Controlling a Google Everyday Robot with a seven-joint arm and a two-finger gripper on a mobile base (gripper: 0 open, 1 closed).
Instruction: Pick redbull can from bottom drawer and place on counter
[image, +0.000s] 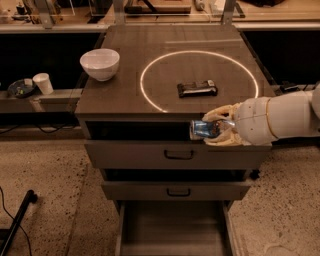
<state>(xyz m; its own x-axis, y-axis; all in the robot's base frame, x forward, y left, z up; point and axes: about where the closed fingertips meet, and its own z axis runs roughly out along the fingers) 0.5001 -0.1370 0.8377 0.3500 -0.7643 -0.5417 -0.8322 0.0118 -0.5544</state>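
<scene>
Camera view looks down on the cabinet, where the gripper (216, 128) reaches in from the right and is clamped on the redbull can (201, 129). The can is held on its side just at the front edge of the counter (125, 97), level with the dark gap above the top drawer (175, 154). On the counter a dark wrapped bar (197, 88) lies inside the bright ring (197, 51) and a white bowl (100, 63) sits to the ring's left, while the bottom drawer (172, 225) stands pulled out below the middle drawer (175, 191).
</scene>
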